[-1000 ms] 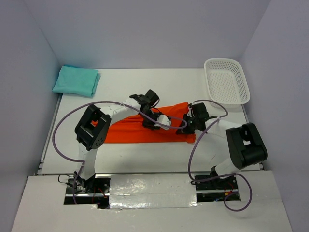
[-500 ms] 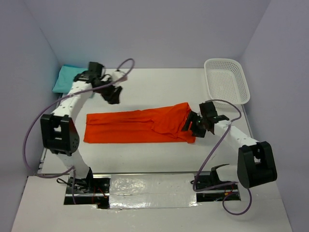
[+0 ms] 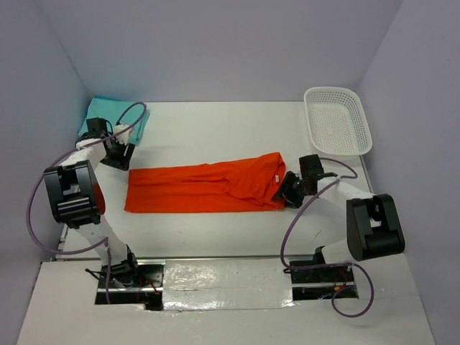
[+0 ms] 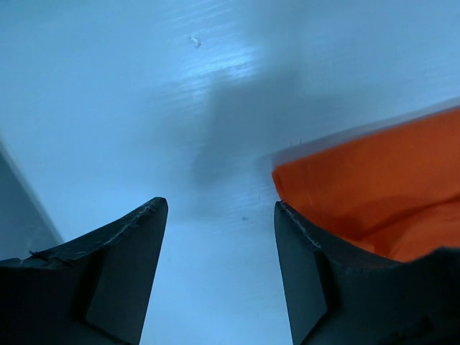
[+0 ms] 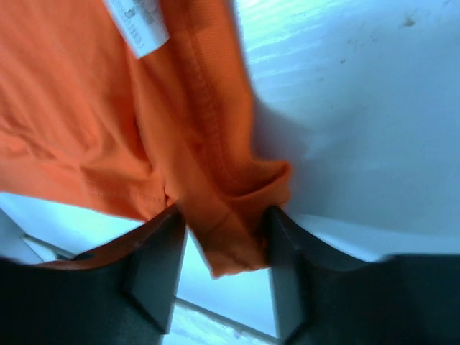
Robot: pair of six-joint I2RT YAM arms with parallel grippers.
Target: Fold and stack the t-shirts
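Note:
An orange t-shirt (image 3: 201,188) lies folded into a long strip across the middle of the table. My right gripper (image 3: 286,194) is at its right end. In the right wrist view that gripper (image 5: 224,215) is open, and a bunched orange hem (image 5: 230,237) lies between its jaws. A white label (image 5: 136,29) shows on the cloth. A teal t-shirt (image 3: 108,109) lies folded at the back left corner. My left gripper (image 3: 118,159) hangs just in front of it, near the orange strip's back left corner. It (image 4: 219,208) is open over bare table, with the orange corner (image 4: 359,187) beside its right finger.
A white mesh basket (image 3: 336,90) stands at the back right. Lilac walls close in the table on three sides. The left arm's cable loops over the teal shirt.
My left arm swung from the orange shirt's middle to the back left corner, its jaws widening. My right gripper went from shut to open at the shirt's right end.

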